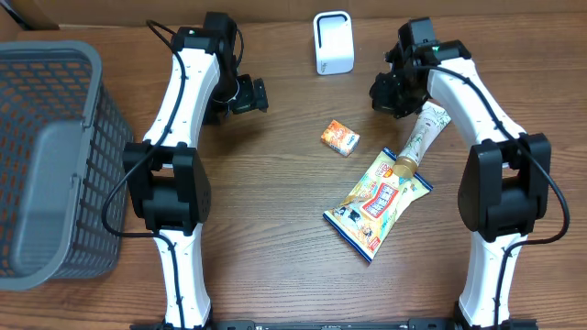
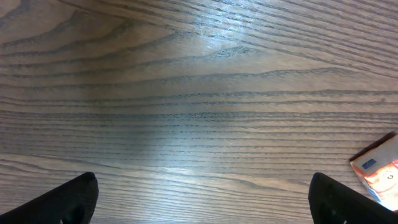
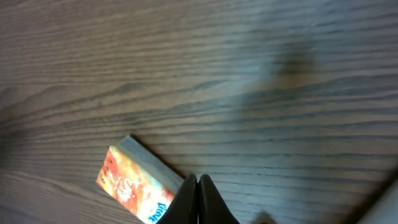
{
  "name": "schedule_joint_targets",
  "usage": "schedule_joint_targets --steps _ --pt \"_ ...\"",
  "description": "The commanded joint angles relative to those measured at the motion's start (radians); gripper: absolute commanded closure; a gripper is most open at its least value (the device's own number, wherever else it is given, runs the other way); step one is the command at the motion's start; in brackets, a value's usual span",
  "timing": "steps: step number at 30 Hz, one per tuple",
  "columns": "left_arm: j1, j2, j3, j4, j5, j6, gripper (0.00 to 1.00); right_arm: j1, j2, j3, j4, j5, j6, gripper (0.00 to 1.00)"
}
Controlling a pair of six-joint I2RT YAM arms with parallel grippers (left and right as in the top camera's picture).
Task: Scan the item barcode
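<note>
Left claw [image 1: 249,94]: jaws spread wide, holding nothing. Right claw [image 1: 390,92]: jaws pressed shut, holding nothing. Small orange box [image 1: 339,137] lies flat on table [image 1: 275,183], at 4 o'clock from left claw and 8 o'clock from right claw. White scanner [image 1: 333,43] stands at 12 o'clock from box.

Yellow snack packet [image 1: 378,203] carries a red-and-blue label; lettering not legible. Print on box too blurred to read in either wrist view.

Overhead shows scanner, packet, cream-wrapped tube [image 1: 422,137] and grey basket [image 1: 50,156] at 9 o'clock. Right wrist view shows box just left of the closed fingertips [image 3: 198,199].
</note>
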Motion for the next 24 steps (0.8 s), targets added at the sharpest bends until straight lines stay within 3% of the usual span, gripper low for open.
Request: schedule_joint_targets --steps 1,13,24 --pt "0.0 -0.004 0.003 0.0 -0.006 -0.002 0.0 0.046 0.015 -0.042 0.029 -0.083 0.009 0.96" --pt "0.0 -0.004 0.003 0.0 -0.006 -0.002 0.0 0.13 0.032 -0.066 -0.024 0.005 0.083 0.96" --pt "0.0 -0.004 0.003 0.0 -0.006 -0.002 0.0 0.058 0.031 0.039 0.019 0.092 0.071 0.96"
